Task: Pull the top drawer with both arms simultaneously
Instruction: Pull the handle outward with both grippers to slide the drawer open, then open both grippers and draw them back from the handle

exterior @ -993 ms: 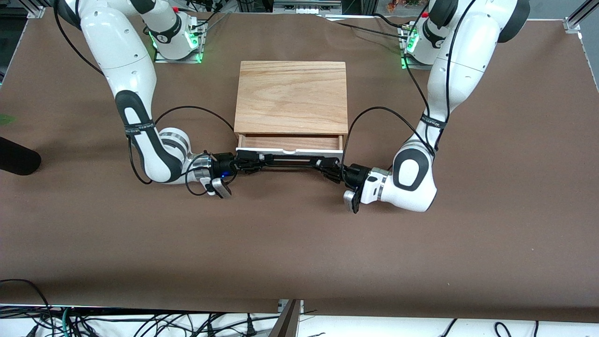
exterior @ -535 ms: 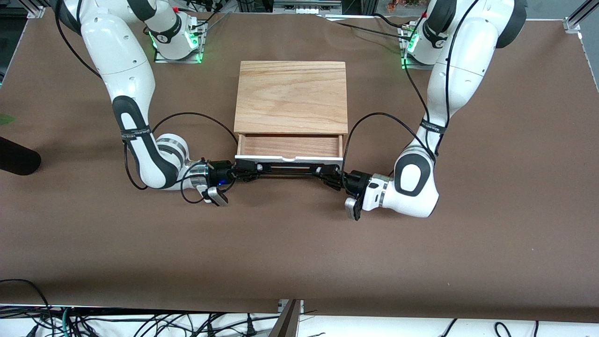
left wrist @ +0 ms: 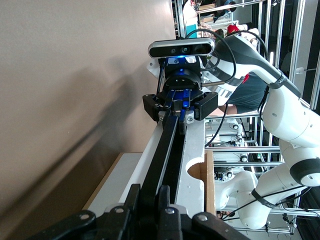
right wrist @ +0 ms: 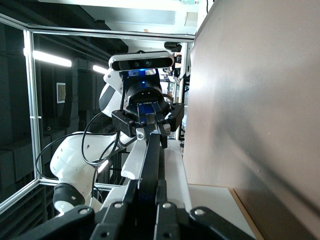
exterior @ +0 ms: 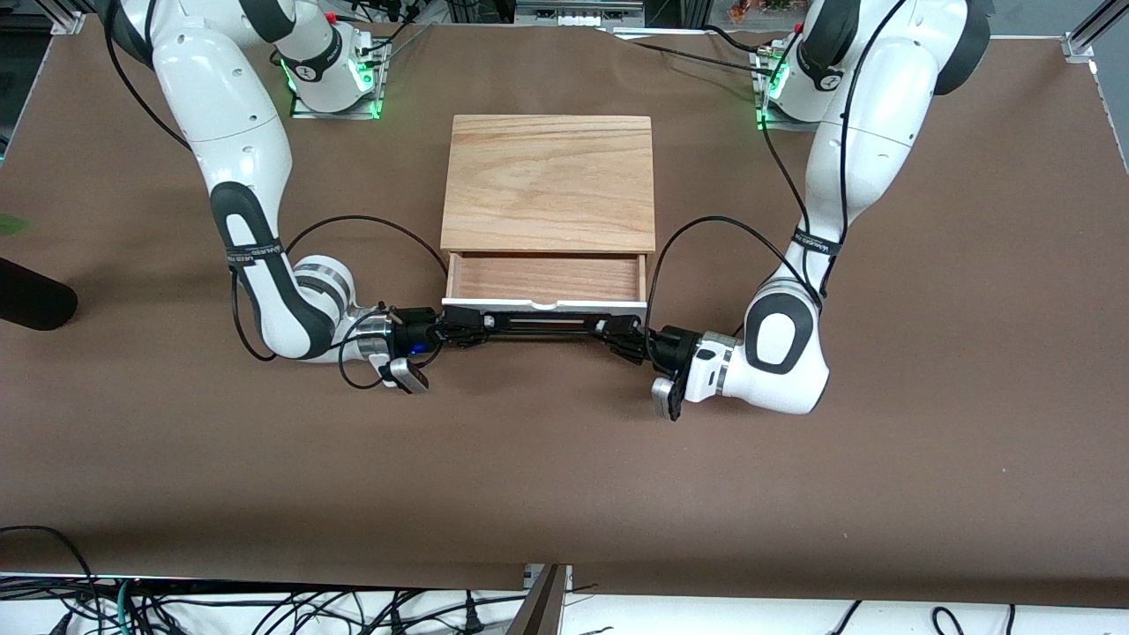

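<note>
The top drawer (exterior: 544, 277) is pulled partly out from under the cabinet's wooden top slab (exterior: 549, 181); its wood-grain floor shows. Its white front panel (exterior: 542, 304) carries a long black wire handle (exterior: 540, 319). My left gripper (exterior: 619, 331) is shut on the handle's end toward the left arm's end of the table. My right gripper (exterior: 460, 324) is shut on the other end. In the left wrist view my left gripper (left wrist: 151, 197) clamps the handle (left wrist: 165, 150), with the right gripper (left wrist: 180, 107) at its other end. In the right wrist view my right gripper (right wrist: 146, 192) clamps the handle (right wrist: 150, 155).
The cabinet stands mid-table on a brown cloth (exterior: 564, 459). A black rounded object (exterior: 31, 295) lies at the table's edge toward the right arm's end. Cables hang along the table's front edge (exterior: 265, 608).
Both grippers have moved toward the front camera with the handle, and the drawer has slid farther out, showing more of its floor.
</note>
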Robot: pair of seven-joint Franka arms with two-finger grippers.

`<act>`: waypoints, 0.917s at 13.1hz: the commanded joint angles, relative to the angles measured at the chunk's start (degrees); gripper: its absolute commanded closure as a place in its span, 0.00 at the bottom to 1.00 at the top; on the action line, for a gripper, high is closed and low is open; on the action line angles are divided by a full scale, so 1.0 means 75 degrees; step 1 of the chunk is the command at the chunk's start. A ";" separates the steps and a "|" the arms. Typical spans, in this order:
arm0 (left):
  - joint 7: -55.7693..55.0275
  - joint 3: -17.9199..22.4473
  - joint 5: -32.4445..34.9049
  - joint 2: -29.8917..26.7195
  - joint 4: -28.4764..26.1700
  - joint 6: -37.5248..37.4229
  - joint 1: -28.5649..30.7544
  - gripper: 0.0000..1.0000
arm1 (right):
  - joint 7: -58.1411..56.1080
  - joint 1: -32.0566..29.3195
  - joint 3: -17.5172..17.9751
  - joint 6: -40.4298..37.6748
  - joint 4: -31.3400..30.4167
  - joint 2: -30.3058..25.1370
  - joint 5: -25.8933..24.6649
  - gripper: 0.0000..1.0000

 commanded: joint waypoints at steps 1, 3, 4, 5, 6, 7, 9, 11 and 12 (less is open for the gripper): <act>-0.0867 -0.0189 -0.1111 0.0037 0.1033 0.0122 0.0223 0.73 | 0.0014 -0.0245 -0.0076 0.0229 0.0573 0.0415 0.0071 0.88; -0.0587 -0.0177 -0.1041 0.0037 0.0892 0.0111 0.0223 0.00 | 0.0038 -0.0304 -0.0076 0.0229 0.0608 0.0439 0.0059 0.88; -0.0446 -0.0177 -0.1006 0.0048 0.0776 0.0111 0.0211 0.00 | 0.0038 -0.0362 -0.0076 0.0229 0.0632 0.0485 0.0059 0.88; -0.0283 -0.0177 -0.1005 0.0060 0.0624 0.0111 0.0211 0.00 | 0.0026 -0.0374 -0.0076 0.0229 0.0678 0.0486 0.0047 0.87; -0.0118 -0.0177 -0.0982 0.0165 0.0634 0.0111 0.0223 0.00 | 0.0038 -0.0363 -0.0076 0.0229 0.0679 0.0498 0.0047 0.70; -0.0036 -0.0154 -0.0982 0.0235 0.0646 0.0122 0.0223 0.00 | 0.0038 -0.0362 -0.0076 0.0229 0.0667 0.0498 0.0059 0.22; -0.0011 0.0080 -0.0819 0.0259 0.0657 0.0356 0.0153 0.00 | 0.0026 -0.0362 -0.0100 0.0252 0.0655 0.0498 0.0024 0.00; -0.0081 0.0221 -0.0351 0.0178 0.0751 0.0438 0.0153 0.00 | 0.0061 -0.0362 -0.0112 0.0509 0.0644 0.0439 0.0024 0.00; -0.0140 0.0372 -0.0024 0.0085 0.0786 0.0439 0.0153 0.00 | 0.0444 -0.0339 -0.0123 0.0719 0.0667 0.0393 0.0024 0.00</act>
